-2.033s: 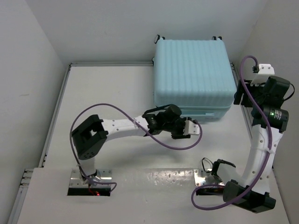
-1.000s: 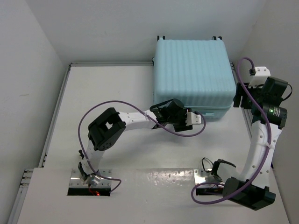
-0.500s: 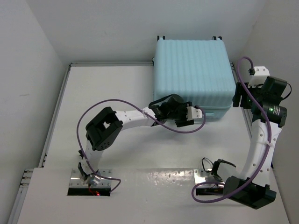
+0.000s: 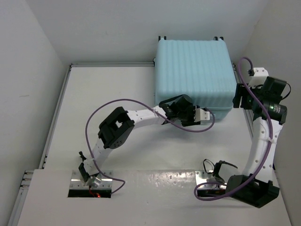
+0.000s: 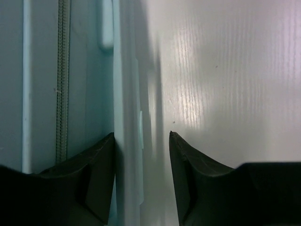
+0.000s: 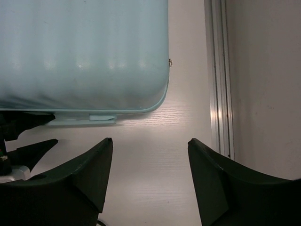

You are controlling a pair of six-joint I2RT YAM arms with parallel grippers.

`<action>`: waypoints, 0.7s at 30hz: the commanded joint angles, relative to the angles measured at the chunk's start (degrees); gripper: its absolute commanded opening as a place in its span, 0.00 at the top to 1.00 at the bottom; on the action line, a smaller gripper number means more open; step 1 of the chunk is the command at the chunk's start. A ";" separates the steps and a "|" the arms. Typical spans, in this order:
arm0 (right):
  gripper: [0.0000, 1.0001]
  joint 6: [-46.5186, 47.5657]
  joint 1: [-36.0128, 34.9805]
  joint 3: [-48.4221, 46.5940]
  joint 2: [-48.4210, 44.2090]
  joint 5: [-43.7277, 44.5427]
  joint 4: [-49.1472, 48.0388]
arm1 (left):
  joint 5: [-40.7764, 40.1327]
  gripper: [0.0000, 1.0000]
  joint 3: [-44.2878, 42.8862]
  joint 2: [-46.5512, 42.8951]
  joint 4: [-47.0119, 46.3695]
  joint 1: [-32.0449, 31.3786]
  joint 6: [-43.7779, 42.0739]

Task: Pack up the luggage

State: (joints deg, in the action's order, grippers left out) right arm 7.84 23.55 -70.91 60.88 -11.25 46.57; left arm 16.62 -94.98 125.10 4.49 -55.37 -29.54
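Note:
The luggage (image 4: pixel 195 70), a pale blue ribbed suitcase, lies closed and flat at the back right of the table. My left gripper (image 4: pixel 203 114) is at its near edge. In the left wrist view the luggage's zipped side (image 5: pixel 61 84) fills the left. My left gripper (image 5: pixel 141 137) is open, with the shell's lower rim between the fingers. My right gripper (image 4: pixel 239 97) hovers by the luggage's right near corner. It is open and empty (image 6: pixel 150 141) over bare table, and the luggage (image 6: pixel 84 52) fills the upper left of that view.
A metal rail (image 6: pixel 218 70) runs along the table's right edge beside the wall. The white table (image 4: pixel 117 94) stretches left of the luggage. The left arm's purple cable (image 4: pixel 188 128) loops beside its gripper. Walls close in on both sides.
My left arm has stretched further right along the luggage's near edge and moved in against it. My right arm has shifted slightly down.

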 commanded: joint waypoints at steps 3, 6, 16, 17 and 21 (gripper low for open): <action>0.36 0.43 0.27 1.92 1.69 -3.95 -3.15 | -17.13 0.52 -6.68 9.71 7.36 2.20 -0.34; 0.36 1.21 0.27 2.88 1.87 -8.34 -4.11 | -20.14 0.54 -9.60 12.27 12.81 2.82 0.80; 0.37 5.07 12.73 1.31 6.61 -30.11 -2.45 | -17.76 0.84 -5.66 10.08 20.99 14.14 1.59; 0.38 5.78 14.05 1.31 6.88 -31.28 -2.27 | -16.89 0.87 -5.13 9.21 21.00 15.20 2.20; 0.44 12.72 16.79 2.44 7.76 -36.74 0.10 | -16.27 1.00 -2.15 7.44 21.52 20.03 2.21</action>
State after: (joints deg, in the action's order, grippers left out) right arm 14.31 39.22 -67.13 68.84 -39.16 45.65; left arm 18.11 -102.96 128.86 13.41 -49.54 -27.88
